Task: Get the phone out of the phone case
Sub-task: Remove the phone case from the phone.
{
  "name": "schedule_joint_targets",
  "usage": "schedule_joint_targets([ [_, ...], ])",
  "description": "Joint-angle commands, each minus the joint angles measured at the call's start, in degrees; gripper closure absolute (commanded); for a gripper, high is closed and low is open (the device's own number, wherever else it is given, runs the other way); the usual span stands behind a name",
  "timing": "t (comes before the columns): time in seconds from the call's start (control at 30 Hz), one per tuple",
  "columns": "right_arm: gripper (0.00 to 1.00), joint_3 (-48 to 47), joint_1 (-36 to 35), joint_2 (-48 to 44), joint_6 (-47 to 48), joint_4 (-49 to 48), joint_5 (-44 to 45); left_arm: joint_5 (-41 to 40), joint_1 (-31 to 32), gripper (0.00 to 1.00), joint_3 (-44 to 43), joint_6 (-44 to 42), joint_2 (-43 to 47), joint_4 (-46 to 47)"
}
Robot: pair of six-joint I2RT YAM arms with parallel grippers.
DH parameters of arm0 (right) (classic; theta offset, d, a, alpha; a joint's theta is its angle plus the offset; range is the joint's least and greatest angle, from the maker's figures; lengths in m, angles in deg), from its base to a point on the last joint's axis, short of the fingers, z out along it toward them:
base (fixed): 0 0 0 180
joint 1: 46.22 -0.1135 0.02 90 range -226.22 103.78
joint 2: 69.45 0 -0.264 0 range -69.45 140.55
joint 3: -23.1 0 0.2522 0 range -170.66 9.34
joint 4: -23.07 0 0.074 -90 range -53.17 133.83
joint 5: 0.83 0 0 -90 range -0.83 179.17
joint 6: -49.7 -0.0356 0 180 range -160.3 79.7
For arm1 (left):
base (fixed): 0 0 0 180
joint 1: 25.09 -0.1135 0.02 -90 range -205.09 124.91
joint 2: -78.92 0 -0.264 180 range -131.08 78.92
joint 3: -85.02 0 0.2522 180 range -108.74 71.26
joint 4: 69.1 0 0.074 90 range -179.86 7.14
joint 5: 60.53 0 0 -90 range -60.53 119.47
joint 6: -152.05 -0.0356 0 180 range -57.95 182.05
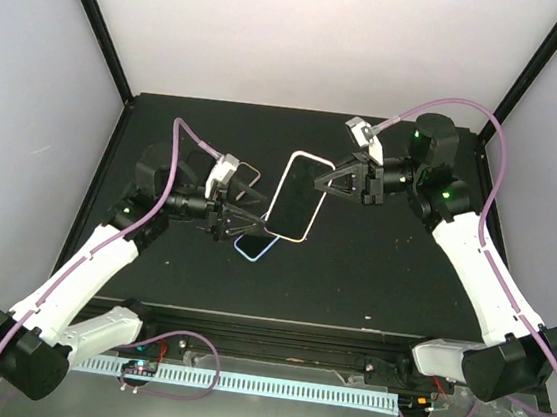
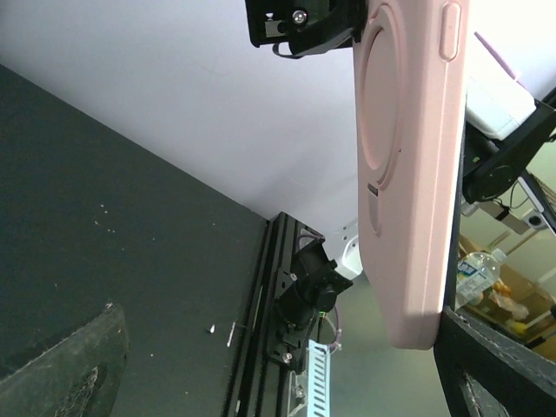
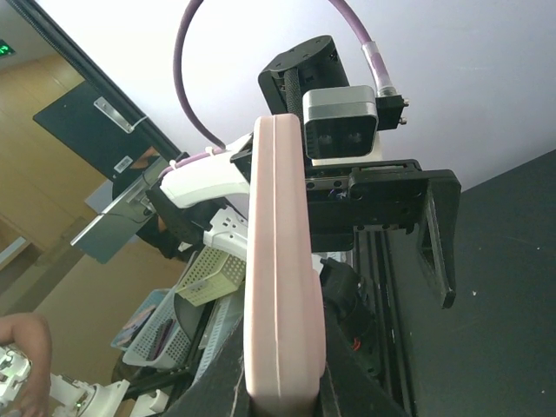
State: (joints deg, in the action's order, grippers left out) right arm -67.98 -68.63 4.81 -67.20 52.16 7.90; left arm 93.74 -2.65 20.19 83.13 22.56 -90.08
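Note:
The phone in its pink case point(image 1: 295, 195) is held up above the table, screen towards the top camera. My right gripper point(image 1: 337, 180) is shut on its right long edge; in the right wrist view the case's pink side point(image 3: 280, 287) stands between my dark fingers point(image 3: 365, 382). My left gripper point(image 1: 248, 215) is open at the phone's lower left. In the left wrist view the case's back point(image 2: 408, 174) hangs beside the right finger point(image 2: 495, 365), and the left finger point(image 2: 61, 365) is far from it.
Two other phones lie on the black mat under the left gripper: one dark-screened with a pale rim point(image 1: 247, 174) and one in a light blue case point(image 1: 254, 247). A black rail point(image 1: 275, 329) runs along the table's near edge.

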Motion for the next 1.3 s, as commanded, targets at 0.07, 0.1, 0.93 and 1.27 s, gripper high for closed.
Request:
schedule_joint_targets([
  [0.07,0.99,-0.8,-1.1,-2.1,-0.3,-1.4,-5.6,-7.2,-1.3,0.04,0.5,-0.7,-1.3,-0.5],
  [0.1,0.99,-1.0,-1.2,-2.1,-0.2,-1.3,-5.7,-8.1,-1.3,0.04,0.5,-1.4,-1.4,-1.3],
  [0.93,0.99,-0.8,-6.9,-1.0,5.4,3.7,-6.4,-10.8,-0.2,0.18,-6.0,-3.5,-7.5,-3.0],
  [1.27,0.99,1.0,-7.9,-0.4,12.6,9.8,-4.1,-6.1,2.3,0.28,-11.0,-5.9,-7.9,-5.1],
])
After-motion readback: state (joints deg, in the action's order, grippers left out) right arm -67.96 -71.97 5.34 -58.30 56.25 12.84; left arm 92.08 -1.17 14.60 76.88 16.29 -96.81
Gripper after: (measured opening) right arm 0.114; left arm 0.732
